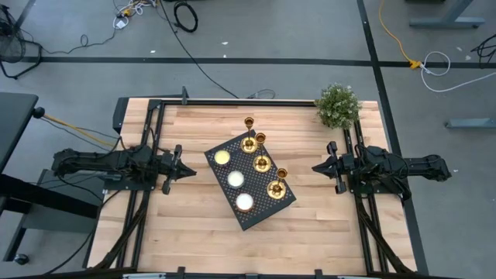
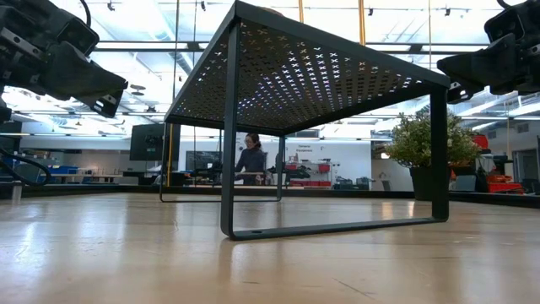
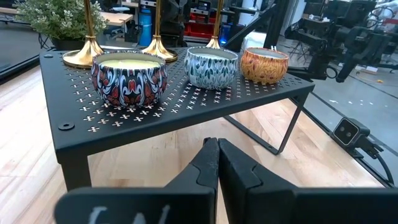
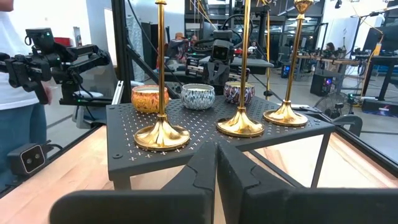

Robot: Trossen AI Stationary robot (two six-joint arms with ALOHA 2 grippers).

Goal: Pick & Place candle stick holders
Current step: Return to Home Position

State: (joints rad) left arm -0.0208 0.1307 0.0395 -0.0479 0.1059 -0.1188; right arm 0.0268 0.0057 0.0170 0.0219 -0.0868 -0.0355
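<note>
Brass-gold and slim, the 3 candlestick holders (image 1: 262, 163) stand upright in a row on the black perforated metal shelf (image 1: 260, 213). They line the edge facing the right gripper (image 1: 315, 168), so I judge that arm nearer. The left gripper (image 1: 193, 171) faces 3 round scented candle tins (image 1: 235, 179) instead. Both arms lie level at the sides of the wooden table (image 1: 194, 232), fingers pressed together on nothing.

A black perforated shelf (image 3: 186, 102) stands angled mid-way on the wooden table (image 1: 194, 232), holding 3 scented candle tins in a row: red-and-black (image 3: 129, 79), blue (image 3: 211, 66), orange (image 3: 264, 65). A potted plant (image 1: 338, 106) occupies 1 table corner. A person (image 2: 251, 159) stands far behind.
</note>
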